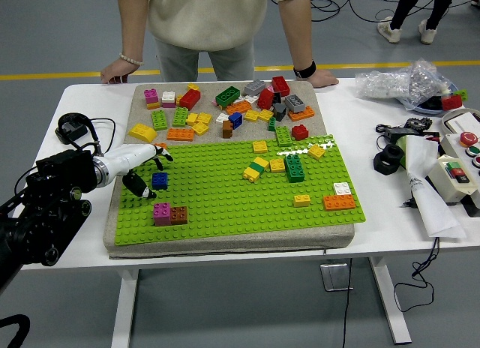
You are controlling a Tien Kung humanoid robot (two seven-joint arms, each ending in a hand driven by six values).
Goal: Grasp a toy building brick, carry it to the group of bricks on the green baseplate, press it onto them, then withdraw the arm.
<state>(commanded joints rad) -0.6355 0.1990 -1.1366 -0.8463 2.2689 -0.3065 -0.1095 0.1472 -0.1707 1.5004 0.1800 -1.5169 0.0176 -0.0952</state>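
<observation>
Blue brick (160,181) on green baseplate (225,205)

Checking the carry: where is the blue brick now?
Head view, left side of the green baseplate: the blue brick sits at the left hand, just above the magenta-and-brown pair.

A single camera sits high on the robot's side, looking forward and down over the white table (225,247). The table's near edge crosses the lower part of the picture. The green baseplate (247,194) fills the middle at moderate range. A person (217,25) stands at the far side, cut off at the top edge.
</observation>
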